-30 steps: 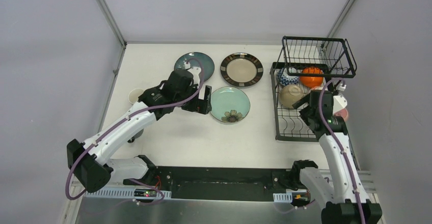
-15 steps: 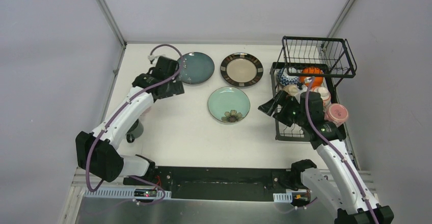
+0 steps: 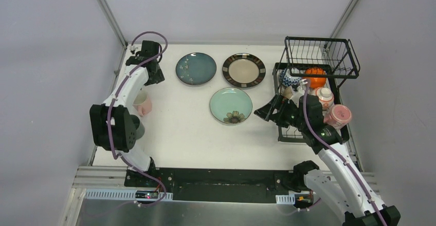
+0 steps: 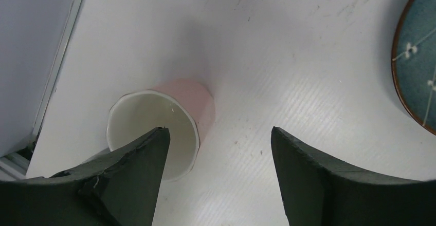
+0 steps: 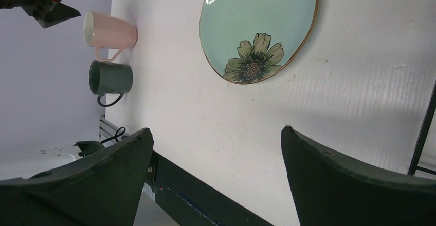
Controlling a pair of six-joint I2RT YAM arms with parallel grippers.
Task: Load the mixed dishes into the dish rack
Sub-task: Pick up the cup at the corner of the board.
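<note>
A pink cup (image 4: pixel 169 117) stands upright by the table's left edge, also seen as the pink cup (image 3: pixel 142 104). My left gripper (image 4: pixel 218 138) hovers just above it, open, its left finger (image 4: pixel 139 174) over the cup's mouth and nothing between the jaws. The teal plate (image 3: pixel 196 68), the beige plate (image 3: pixel 243 70) and the mint flower plate (image 3: pixel 231 105) lie flat on the table. My right gripper (image 3: pixel 267 110) is open and empty between the mint plate (image 5: pixel 259 28) and the dish rack (image 3: pixel 282 128). The rack holds an orange bowl (image 3: pixel 314 76), a patterned bowl (image 3: pixel 324 96) and another pink cup (image 3: pixel 339 115).
A dark green mug (image 3: pixel 136 128) stands just in front of the pink cup, near the left arm's base. The rack's raised basket (image 3: pixel 321 56) overhangs its far end. Walls close in the table on the left, back and right.
My left arm swung from beside the mint plate to the far left, above the pink cup, its jaws narrowing a little. My right arm drew out of the rack leftward over the table.
</note>
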